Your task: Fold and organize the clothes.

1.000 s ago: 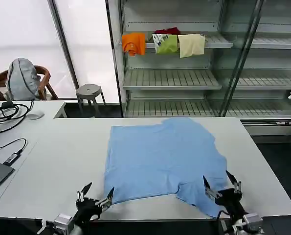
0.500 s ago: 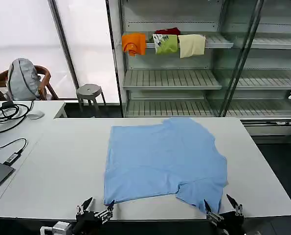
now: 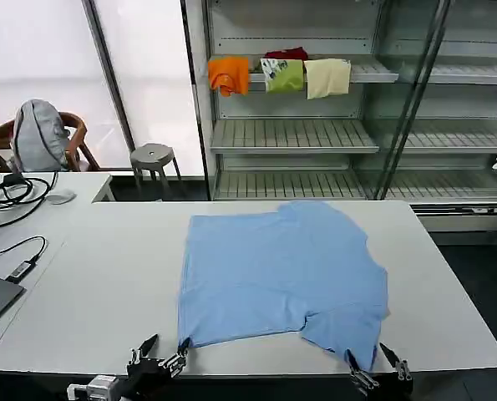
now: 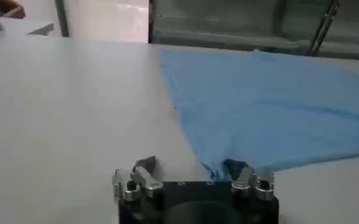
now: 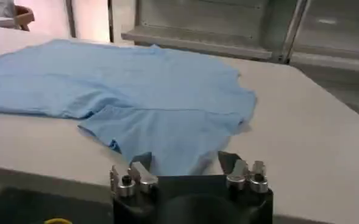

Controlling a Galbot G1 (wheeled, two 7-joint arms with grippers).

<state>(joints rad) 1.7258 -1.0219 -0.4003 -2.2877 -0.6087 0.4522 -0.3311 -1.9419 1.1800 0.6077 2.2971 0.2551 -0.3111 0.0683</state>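
At the near edge of the white surface (image 3: pixel 98 284), the left pincer (image 3: pixel 159 359) sits low with its fingers spread apart, holding nothing. Its inner fingertip lies just beside the near left corner of the light-blue T-shirt (image 3: pixel 281 280); in the left wrist view that corner (image 4: pixel 219 165) ends right in front of the left pincer (image 4: pixel 194 176), between its fingers. The right pincer (image 3: pixel 375 366) is also at the near edge, fingers parted and empty, with the shirt's near sleeve hem just ahead of it. In the right wrist view the T-shirt (image 5: pixel 149 97) lies flat, its nearest fold reaching into the gap of the right pincer (image 5: pixel 188 170). Beyond both pincers the shirt spreads over the middle of the surface. Far behind it stands a shelf (image 3: pixel 315 134) carrying orange, green and cream folded garments (image 3: pixel 281 75).
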